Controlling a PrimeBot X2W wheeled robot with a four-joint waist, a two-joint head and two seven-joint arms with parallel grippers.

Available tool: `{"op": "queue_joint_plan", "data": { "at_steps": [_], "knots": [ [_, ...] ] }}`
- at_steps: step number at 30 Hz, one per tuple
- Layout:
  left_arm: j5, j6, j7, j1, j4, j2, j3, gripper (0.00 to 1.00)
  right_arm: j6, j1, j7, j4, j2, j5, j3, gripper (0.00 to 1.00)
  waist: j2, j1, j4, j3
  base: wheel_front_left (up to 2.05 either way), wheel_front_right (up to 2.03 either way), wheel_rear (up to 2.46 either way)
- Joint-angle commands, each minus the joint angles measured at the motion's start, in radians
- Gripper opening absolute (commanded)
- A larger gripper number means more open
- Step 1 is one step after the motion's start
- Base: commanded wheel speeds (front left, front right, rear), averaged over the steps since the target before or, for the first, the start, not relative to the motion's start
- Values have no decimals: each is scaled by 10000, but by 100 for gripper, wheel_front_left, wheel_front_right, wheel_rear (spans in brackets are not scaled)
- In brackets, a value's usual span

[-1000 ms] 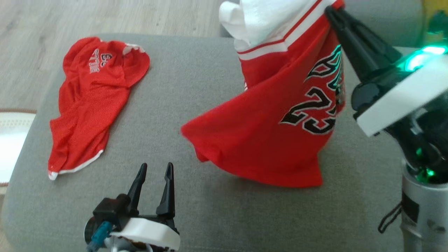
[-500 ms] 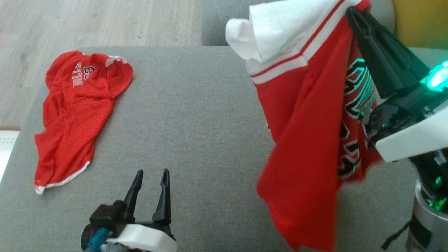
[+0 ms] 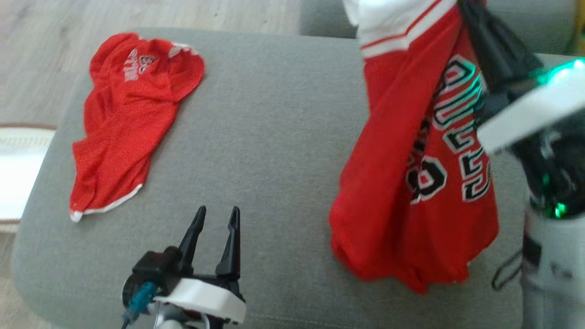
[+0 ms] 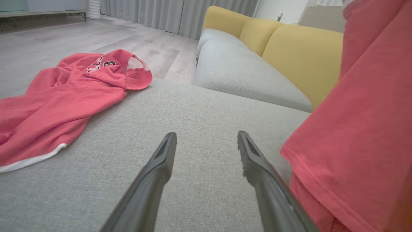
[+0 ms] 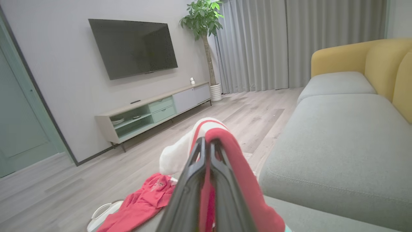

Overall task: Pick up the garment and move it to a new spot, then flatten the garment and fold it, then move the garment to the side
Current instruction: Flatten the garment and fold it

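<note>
The garment [image 3: 402,183] is a red jersey with white trim and black-and-white lettering. It hangs at the right of the head view, and its bunched lower end seems to touch the grey cushion [image 3: 274,137]. My right gripper [image 3: 462,7] is raised at the top right, shut on the jersey's upper edge. In the right wrist view the gripper [image 5: 206,141] pinches red and white cloth [image 5: 225,141]. My left gripper [image 3: 217,212] is open near the cushion's front edge, left of the jersey and apart from it. In the left wrist view the gripper [image 4: 206,135] holds nothing, and the jersey [image 4: 347,135] hangs just to its right.
A second red garment [image 3: 128,119] lies crumpled on the cushion's far left. Beyond the cushion is a sofa with a grey seat [image 4: 244,74] and yellow back [image 4: 299,51]. Wooden floor [image 3: 45,45] lies to the left, with a TV cabinet [image 5: 154,112] across the room.
The head view has shifted. The held jersey, first spread out leftward, has swung and now hangs straight down with its lettering turned sideways. The left gripper has stayed open.
</note>
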Motion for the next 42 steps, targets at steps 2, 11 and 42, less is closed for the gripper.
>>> {"op": "queue_joint_plan", "data": {
  "at_steps": [2, 11, 42],
  "knots": [
    [-147, 32, -124, -616, -329, -34, 108, 100, -7, -1243, -528, 676, 184, -550, -61, 0, 0, 0, 469, 348, 0, 0, 0],
    [-618, 165, -124, -1219, -409, -34, -880, 100, -7, -3759, -2112, 5561, 156, -3469, -1629, 0, 0, 0, 1678, 1097, 0, 0, 0],
    [123, 127, -124, -722, -283, -34, 137, 100, -7, -335, -6278, 6063, -1034, -3419, -1268, 100, 0, 0, -526, 419, 0, 0, 0]
  ]
}}
